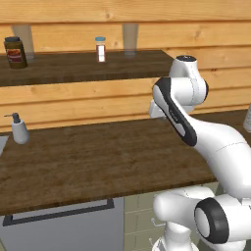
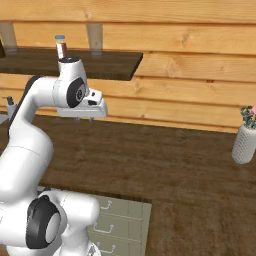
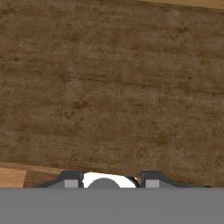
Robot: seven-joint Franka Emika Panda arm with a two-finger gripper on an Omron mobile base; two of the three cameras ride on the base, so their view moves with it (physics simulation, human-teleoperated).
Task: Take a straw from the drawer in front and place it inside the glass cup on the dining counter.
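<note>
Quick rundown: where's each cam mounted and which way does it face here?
Left base view: behind the arm on its left, facing forward over the dark wood counter toward the soap dispenser.
Right base view: behind on its right, same counter, flower vase at right.
Hand view: on the hand, facing the counter planks; gripper tips apart at bottom.
Both base views share the spice bottle.

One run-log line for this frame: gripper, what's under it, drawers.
gripper: jaws apart, nothing between them | below: bare dark wood counter | drawers: shut, under counter edge | straw: not picked yet
</note>
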